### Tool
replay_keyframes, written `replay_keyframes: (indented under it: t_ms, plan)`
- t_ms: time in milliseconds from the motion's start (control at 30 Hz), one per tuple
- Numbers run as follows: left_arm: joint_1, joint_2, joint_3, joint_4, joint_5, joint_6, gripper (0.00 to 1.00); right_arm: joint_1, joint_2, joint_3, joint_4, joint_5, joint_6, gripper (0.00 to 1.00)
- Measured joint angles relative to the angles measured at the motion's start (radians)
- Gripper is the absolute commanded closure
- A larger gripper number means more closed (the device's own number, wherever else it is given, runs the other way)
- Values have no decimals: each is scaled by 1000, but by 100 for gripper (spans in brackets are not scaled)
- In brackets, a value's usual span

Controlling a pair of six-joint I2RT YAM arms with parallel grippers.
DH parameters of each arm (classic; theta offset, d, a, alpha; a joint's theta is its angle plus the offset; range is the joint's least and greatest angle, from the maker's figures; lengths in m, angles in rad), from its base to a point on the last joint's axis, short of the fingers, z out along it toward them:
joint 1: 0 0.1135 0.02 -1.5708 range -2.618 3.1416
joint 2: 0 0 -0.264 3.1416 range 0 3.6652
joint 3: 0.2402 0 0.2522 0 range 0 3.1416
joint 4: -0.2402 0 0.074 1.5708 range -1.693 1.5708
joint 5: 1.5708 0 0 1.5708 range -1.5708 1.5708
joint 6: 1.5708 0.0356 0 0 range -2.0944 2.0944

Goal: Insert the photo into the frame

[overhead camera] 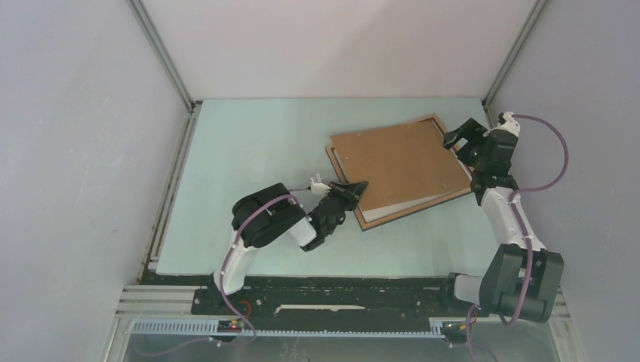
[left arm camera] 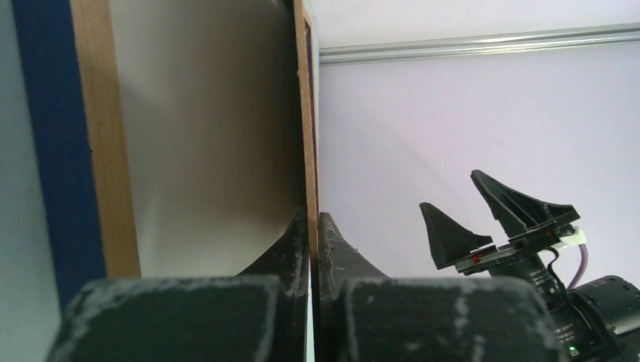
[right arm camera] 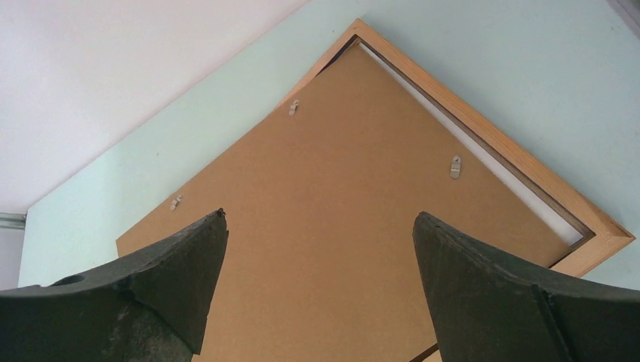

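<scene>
The frame (right arm camera: 490,139) lies face down at the back right of the table. Its brown backing board (overhead camera: 400,158) rests on top of it. My left gripper (overhead camera: 355,188) is shut on the board's near-left edge (left arm camera: 306,113) and holds that edge raised off the frame. Under the raised board a white sheet (overhead camera: 407,204) shows inside the wooden rim (left arm camera: 102,151). The photo's beach picture is not visible. My right gripper (overhead camera: 462,139) is open and empty, hovering over the board (right arm camera: 324,188) near the frame's far-right corner.
The pale green table (overhead camera: 256,166) is closed in by grey walls with metal corner posts (overhead camera: 162,53). The right wall is close behind my right arm. Small metal tabs (right arm camera: 455,167) sit along the board's edges.
</scene>
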State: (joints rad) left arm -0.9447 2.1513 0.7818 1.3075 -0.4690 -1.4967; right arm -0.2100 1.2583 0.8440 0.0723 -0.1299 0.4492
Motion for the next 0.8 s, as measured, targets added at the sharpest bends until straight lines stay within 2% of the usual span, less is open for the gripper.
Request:
replay_keyframes:
  t_ms: [800]
  plan:
    - [0,50,69,3,-10,-5,100,0,6,-8,17,-13,3,0]
